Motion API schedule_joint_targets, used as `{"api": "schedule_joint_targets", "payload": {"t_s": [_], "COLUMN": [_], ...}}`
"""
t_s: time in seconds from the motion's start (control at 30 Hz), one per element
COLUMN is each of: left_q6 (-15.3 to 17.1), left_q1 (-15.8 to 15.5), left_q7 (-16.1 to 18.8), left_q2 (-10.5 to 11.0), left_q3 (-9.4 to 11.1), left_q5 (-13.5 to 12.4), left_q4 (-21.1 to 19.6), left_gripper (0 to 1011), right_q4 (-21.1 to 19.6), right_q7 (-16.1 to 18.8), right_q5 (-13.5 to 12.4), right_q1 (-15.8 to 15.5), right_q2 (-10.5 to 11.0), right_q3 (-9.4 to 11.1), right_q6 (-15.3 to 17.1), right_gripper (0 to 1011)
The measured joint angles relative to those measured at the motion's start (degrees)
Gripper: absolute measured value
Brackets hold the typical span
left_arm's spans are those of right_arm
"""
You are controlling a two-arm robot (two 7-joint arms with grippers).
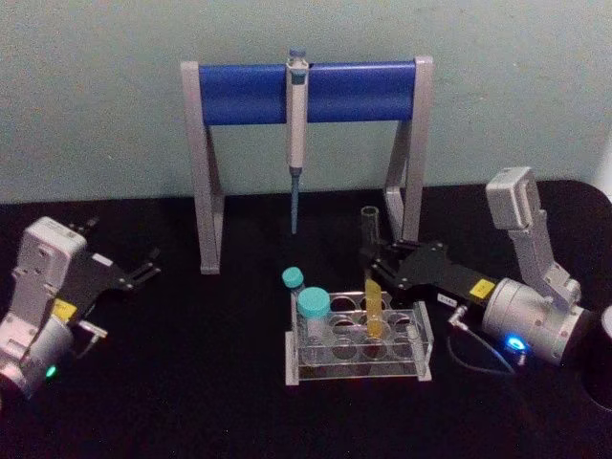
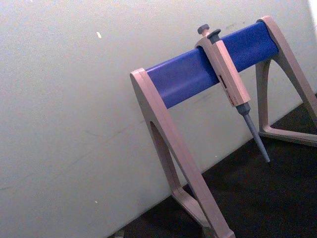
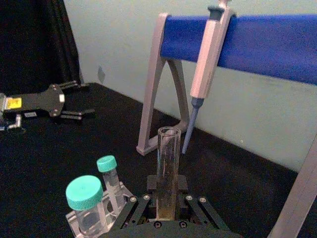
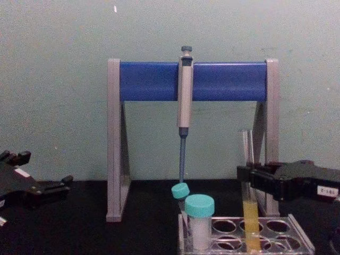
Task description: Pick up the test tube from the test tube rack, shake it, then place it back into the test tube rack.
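Right gripper [image 4: 248,178] clamped mid-height on thin clear glass test tube [image 4: 251,220] (yellow-orange liquid below), round bottom down in translucent plastic test tube rack [image 1: 359,371]; left gripper [image 3: 84,99] parked, fingers apart.

Right gripper [image 1: 375,258] clamped, left gripper [image 1: 143,269] splayed.

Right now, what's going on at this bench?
The right gripper is closed around the test tube at about mid-height, above its yellow-orange liquid. The tube stands upright with its lower end in a hole of the test tube rack, so it is not yet lifted out. The left gripper is held open above the table off to the left, idle. Two teal-capped vials sit at the rack's left end.
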State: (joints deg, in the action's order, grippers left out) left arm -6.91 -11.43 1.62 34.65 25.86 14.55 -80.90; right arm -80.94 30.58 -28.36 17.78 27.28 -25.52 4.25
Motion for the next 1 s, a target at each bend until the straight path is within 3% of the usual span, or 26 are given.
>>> {"api": "schedule_joint_targets", "payload": {"t_s": [0.53,1.0], "left_q6": [0.0,0.0], "left_q1": [0.0,0.0], "left_q7": [0.0,0.0], "left_q2": [0.0,0.0], "left_q3": [0.0,0.0], "left_q5": [0.0,0.0], "left_q4": [0.0,0.0], "left_gripper": [1010,1010], "right_q4": [-2.53,-6.12], "right_q7": [0.99,0.81], "right_q5": [-1.42,-1.86], "right_q1": [-3.64,-4.06], "right_q2": [0.02,0.27], "right_q3": [2.63,4.72], "right_q6": [-8.44,-10.57], "right_gripper": [229,229]}}
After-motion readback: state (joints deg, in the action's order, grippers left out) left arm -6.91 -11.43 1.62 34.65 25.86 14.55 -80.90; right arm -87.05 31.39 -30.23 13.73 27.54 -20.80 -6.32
